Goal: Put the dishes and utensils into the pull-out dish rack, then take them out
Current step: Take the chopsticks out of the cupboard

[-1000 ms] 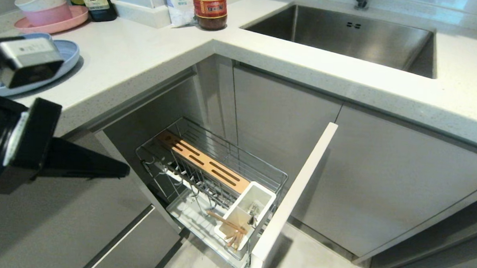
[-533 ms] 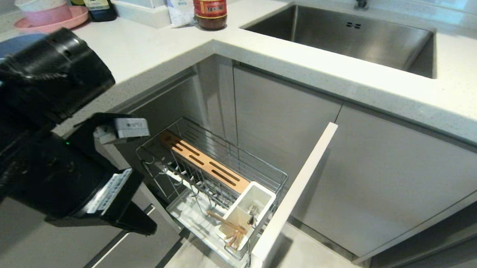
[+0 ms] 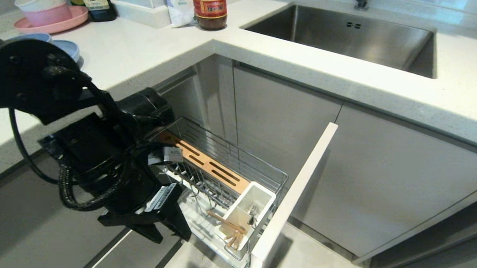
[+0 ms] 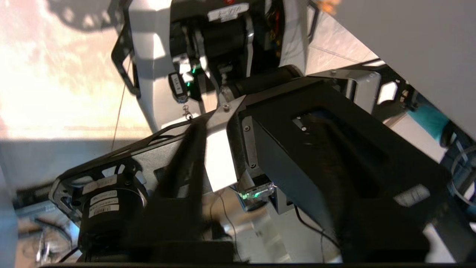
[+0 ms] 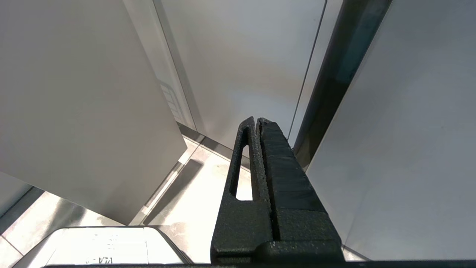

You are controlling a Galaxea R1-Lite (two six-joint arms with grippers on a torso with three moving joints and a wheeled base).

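The dish rack [image 3: 220, 178] is pulled out for access, chopsticks [image 3: 227, 225] stood in its cup [image 3: 246, 212], the plate [image 3: 69, 49] left on the tabletop [image 3: 145, 47], while the left gripper [image 3: 164, 228], jaws parted and empty, is lowered beside it.

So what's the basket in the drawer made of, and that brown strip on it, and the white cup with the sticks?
The basket looks like shiny chrome metal wire: thin, silvery, glinting bars. The brown strip looks like wood, pale tan and matte, with slots cut in. The white cup seems plastic: smooth, plain, thin-walled. The sticks look wooden.
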